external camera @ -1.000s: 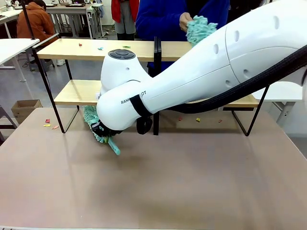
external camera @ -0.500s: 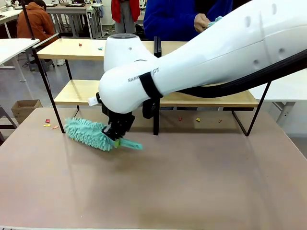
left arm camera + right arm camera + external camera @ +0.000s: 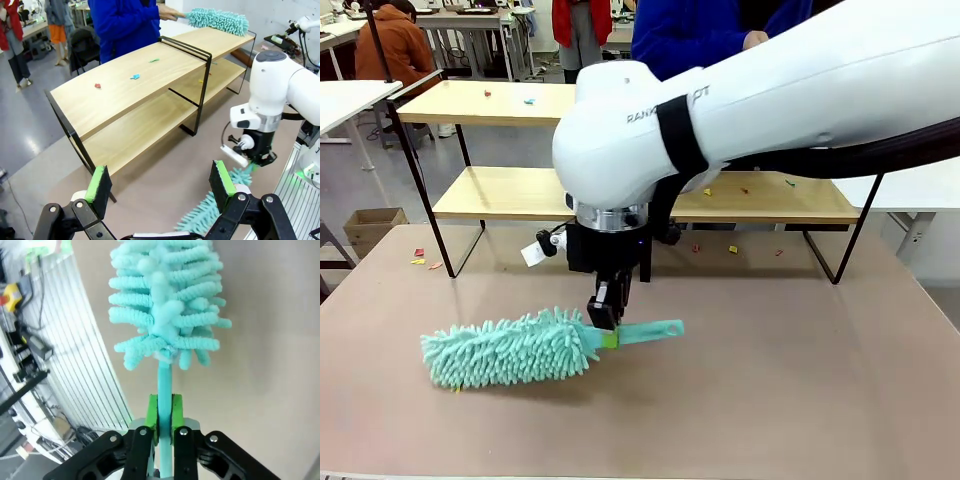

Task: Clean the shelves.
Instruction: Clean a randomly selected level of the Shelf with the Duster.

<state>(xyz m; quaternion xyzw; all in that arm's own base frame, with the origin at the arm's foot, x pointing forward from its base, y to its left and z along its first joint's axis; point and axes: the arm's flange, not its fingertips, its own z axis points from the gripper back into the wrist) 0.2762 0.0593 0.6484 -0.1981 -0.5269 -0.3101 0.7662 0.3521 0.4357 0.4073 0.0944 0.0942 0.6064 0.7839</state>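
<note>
- The right gripper (image 3: pixel 605 315) hangs low over the table (image 3: pixel 790 390), its pads closed tight on the thin handle of a teal duster (image 3: pixel 510 350).
- In the right wrist view the handle runs straight up between the right gripper's (image 3: pixel 163 412) green pads, and the fluffy duster (image 3: pixel 167 305) head spreads beyond them.
- The duster head appears to rest on the table to the gripper's left; the handle end juts out to its right.
- The shelves (image 3: pixel 490 103) stand at the table's far side, behind the right gripper and apart from it.
- Small coloured scraps (image 3: pixel 135 76) lie on the top board.
- The left gripper (image 3: pixel 162 182) is spread wide and holds nothing; the shelves (image 3: pixel 145 85) lie ahead of it, well apart.
- A person's hand (image 3: pixel 170 12) holds a second duster (image 3: pixel 217 20) over the shelves' far end.
</note>
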